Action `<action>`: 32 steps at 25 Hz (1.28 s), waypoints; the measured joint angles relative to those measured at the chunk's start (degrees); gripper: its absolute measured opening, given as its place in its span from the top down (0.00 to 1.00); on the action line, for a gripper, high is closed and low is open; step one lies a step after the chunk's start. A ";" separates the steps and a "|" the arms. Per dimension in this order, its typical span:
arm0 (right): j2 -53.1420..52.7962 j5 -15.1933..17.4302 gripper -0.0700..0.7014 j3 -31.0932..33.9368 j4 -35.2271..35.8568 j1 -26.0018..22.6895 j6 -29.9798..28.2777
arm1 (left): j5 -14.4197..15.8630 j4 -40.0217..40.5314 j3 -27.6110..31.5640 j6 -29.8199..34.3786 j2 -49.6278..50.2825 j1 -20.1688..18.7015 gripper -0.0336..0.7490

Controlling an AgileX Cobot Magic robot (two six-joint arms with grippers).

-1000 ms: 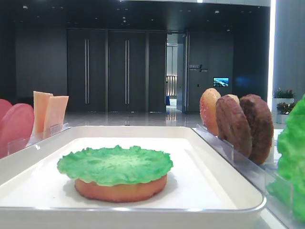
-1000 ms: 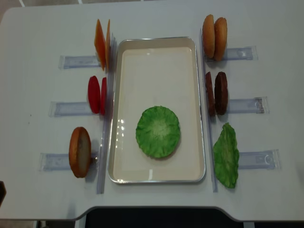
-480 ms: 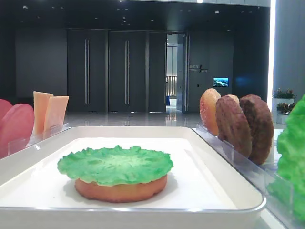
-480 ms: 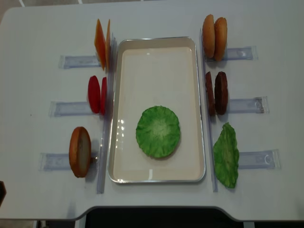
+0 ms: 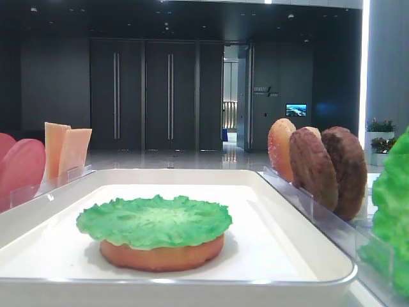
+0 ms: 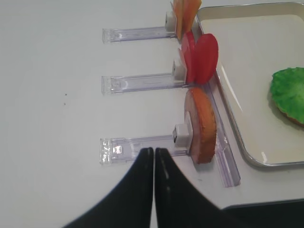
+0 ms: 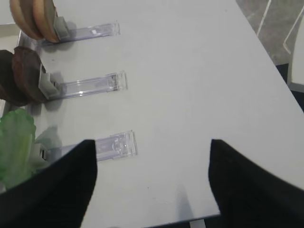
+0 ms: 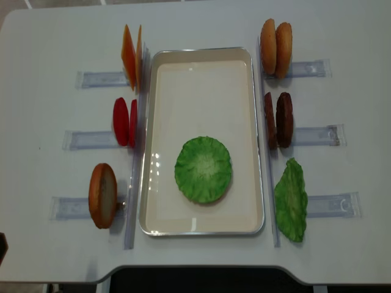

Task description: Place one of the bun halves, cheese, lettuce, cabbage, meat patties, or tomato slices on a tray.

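Note:
The white tray (image 8: pixel 201 73) lies mid-table. On it a bun half (image 5: pixel 163 256) lies flat with a lettuce leaf (image 8: pixel 203 169) on top. Left of the tray stand cheese (image 8: pixel 131 56), tomato slices (image 8: pixel 125 122) and a bun half (image 8: pixel 102 195). To its right stand two bun halves (image 8: pixel 276 47), meat patties (image 8: pixel 279 119) and another lettuce leaf (image 8: pixel 291 199). No cabbage is in view. My left gripper (image 6: pixel 154 151) is shut and empty, above the table to the left of the left bun half (image 6: pixel 202 124). My right gripper (image 7: pixel 152 142) is open and empty over bare table, right of the lettuce (image 7: pixel 16 142).
Clear acrylic stands (image 8: pixel 101 78) hold the food upright on both sides of the tray. The table's front edge (image 8: pixel 201 267) runs close in front of the tray. Its right edge (image 7: pixel 266 57) drops off beyond the right stands.

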 joint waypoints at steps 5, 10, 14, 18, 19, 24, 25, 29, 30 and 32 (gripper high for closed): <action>-1.05 0.07 0.29 1.16 -0.11 0.00 0.00 | 0.00 0.00 0.00 0.00 0.00 0.00 0.96; -1.09 -0.63 0.29 1.37 -0.17 0.00 -1.11 | 0.00 0.00 0.00 0.00 0.00 0.00 0.96; -1.26 -3.94 0.29 3.33 -0.12 0.00 -1.70 | 0.00 0.00 0.00 0.00 0.00 0.00 0.96; -1.26 -4.80 0.29 3.57 -0.12 0.00 -1.94 | 0.00 0.00 0.00 0.00 0.00 0.00 0.96; -1.26 -4.92 0.29 3.57 -0.12 0.00 -1.94 | 0.00 0.00 0.00 0.00 0.00 0.00 0.96; -1.26 -5.10 0.29 3.57 -0.08 0.00 -1.98 | 0.00 0.00 0.00 0.00 0.00 0.00 0.96; -1.26 -5.10 0.29 3.57 -0.08 0.00 -1.98 | 0.00 0.00 0.00 0.00 0.00 0.00 0.96; -1.26 -5.10 0.29 3.57 -0.08 0.00 -1.98 | 0.00 0.00 0.00 0.00 0.00 0.00 0.96; -1.26 -5.10 0.29 3.57 -0.08 0.00 -1.98 | 0.00 0.00 0.00 0.00 0.00 0.00 0.96; -1.26 -5.10 0.29 3.57 -0.08 0.00 -1.98 | 0.00 0.00 0.00 -0.18 0.00 0.00 0.96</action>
